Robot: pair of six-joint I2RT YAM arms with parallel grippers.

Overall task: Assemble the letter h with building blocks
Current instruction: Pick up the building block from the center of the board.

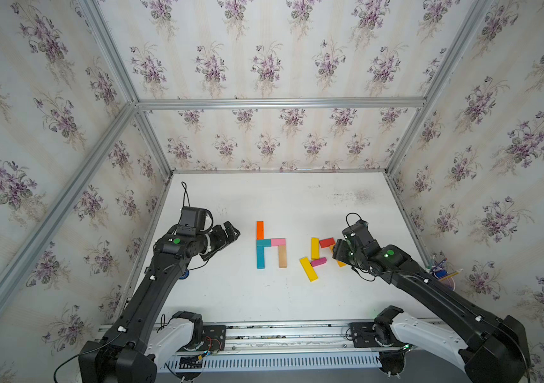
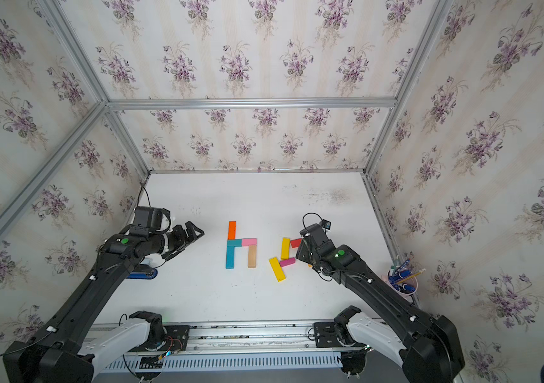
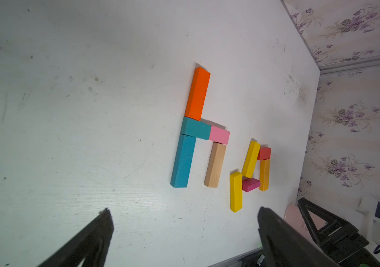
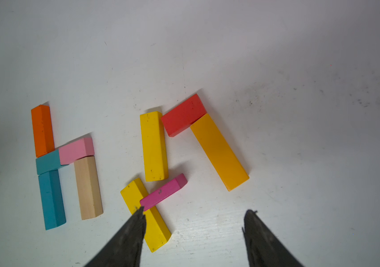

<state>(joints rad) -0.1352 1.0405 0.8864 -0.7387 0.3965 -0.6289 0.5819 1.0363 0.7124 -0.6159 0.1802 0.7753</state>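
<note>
Building blocks (image 1: 263, 242): five lie flat as a finished-looking h between the two arms; five spares are clustered just right of it.
Stem axis: orange block (image 3: 197, 92) end to end with teal, running away from the robot.
Left gripper (image 3: 184, 210): jaws wide, empty, well left of the h, facing it.
Right gripper (image 4: 196, 210): jaws apart, empty, above the spares, magenta block (image 4: 163, 191) nearest; judged the nearer arm for them.

Pink cup of pens (image 2: 409, 289) is seen at the bench (image 2: 264, 298) right edge; a blue object (image 2: 146, 274) is placed near the left edge.
</note>
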